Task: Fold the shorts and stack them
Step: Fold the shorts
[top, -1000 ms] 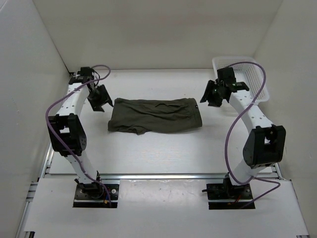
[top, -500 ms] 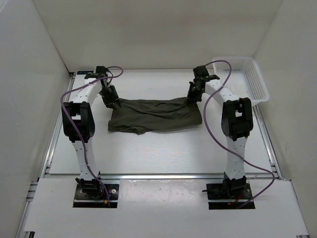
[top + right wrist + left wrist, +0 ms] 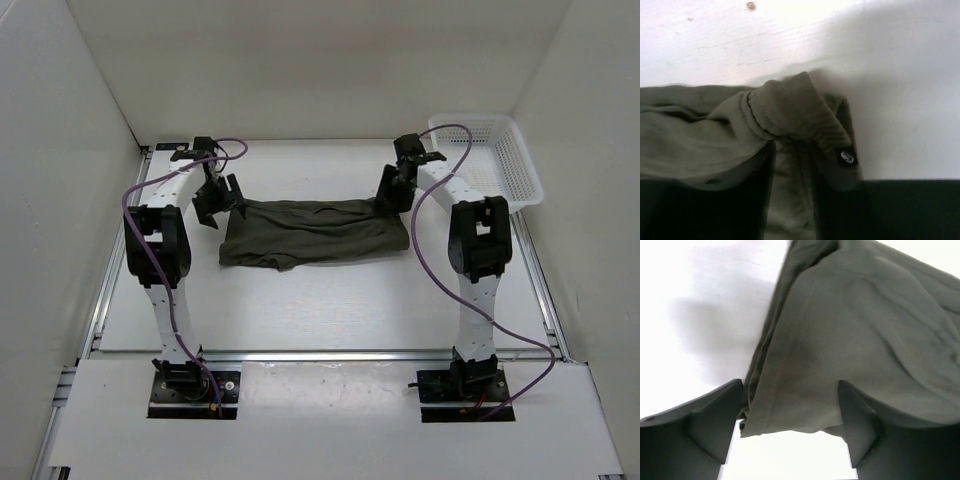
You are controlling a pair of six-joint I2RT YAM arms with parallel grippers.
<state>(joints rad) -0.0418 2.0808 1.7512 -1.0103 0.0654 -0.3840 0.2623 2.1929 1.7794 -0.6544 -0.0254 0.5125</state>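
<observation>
A pair of dark olive shorts [image 3: 315, 232] lies spread flat across the middle of the white bench [image 3: 330, 300], its long side running left to right, with both arms reaching forward to its far corners. The left gripper [image 3: 213, 203] sits at the far left corner of the shorts, tilted down toward the bench. The left wrist view shows its two fingers [image 3: 710, 420] held wide apart, with the hemmed edge of the cloth lying loose in the gap between them and bare bench showing beneath. The right gripper [image 3: 390, 195] is at the far right corner. In the right wrist view its fingers [image 3: 705, 210] stand partly open, with a narrow strip of the cloth between them, and the gathered band just beyond them is pushed up into a ridge. A small dark tag [image 3: 846, 157] with a pale mark sits on that ridge, next to the right-hand finger. A white mesh basket [image 3: 500, 150] stands at the far right corner of the bench, well apart from the shorts.
</observation>
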